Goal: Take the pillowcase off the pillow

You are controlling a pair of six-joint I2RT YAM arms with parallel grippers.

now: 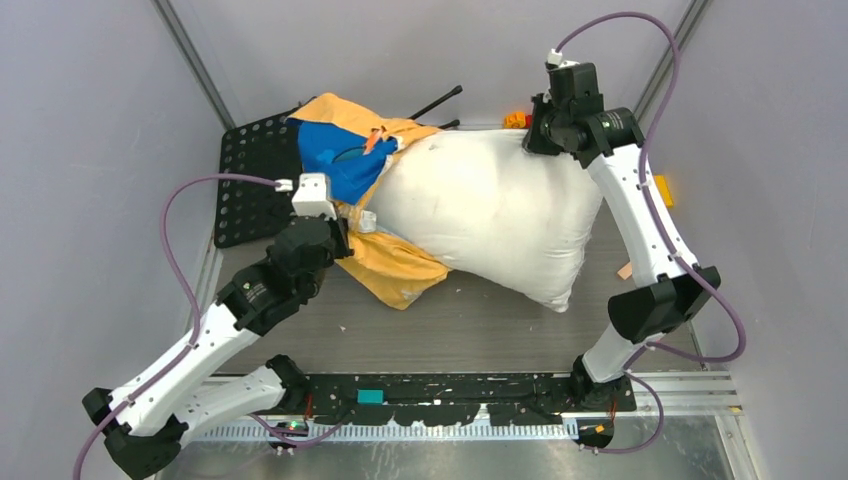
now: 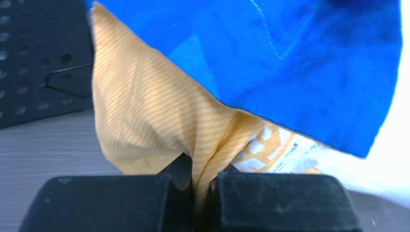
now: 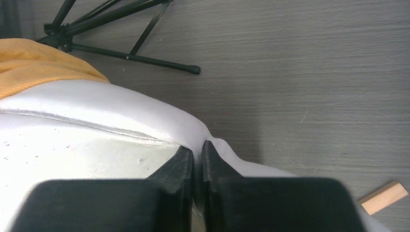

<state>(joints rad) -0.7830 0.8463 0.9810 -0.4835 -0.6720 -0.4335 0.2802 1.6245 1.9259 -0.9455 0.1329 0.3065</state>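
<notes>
The white pillow (image 1: 500, 215) lies across the table's middle, mostly bare. The pillowcase (image 1: 345, 160), blue outside and orange-yellow inside, is bunched over the pillow's left end. My left gripper (image 1: 345, 222) is shut on an orange-yellow fold of the pillowcase (image 2: 159, 125); the fold runs down between its fingertips (image 2: 200, 186). My right gripper (image 1: 540, 140) is at the pillow's far right corner, just opening around a pinch of the white pillow (image 3: 96, 135) between its fingertips (image 3: 197, 154). The orange edge of the pillowcase shows at the far left of the right wrist view (image 3: 34, 67).
A black perforated plate (image 1: 250, 180) lies at the back left, under the pillowcase. Black tripod legs (image 1: 435, 103) lie behind the pillow, also in the right wrist view (image 3: 125, 53). A small orange object (image 1: 516, 120) and a tan strip (image 1: 625, 270) lie near the right arm.
</notes>
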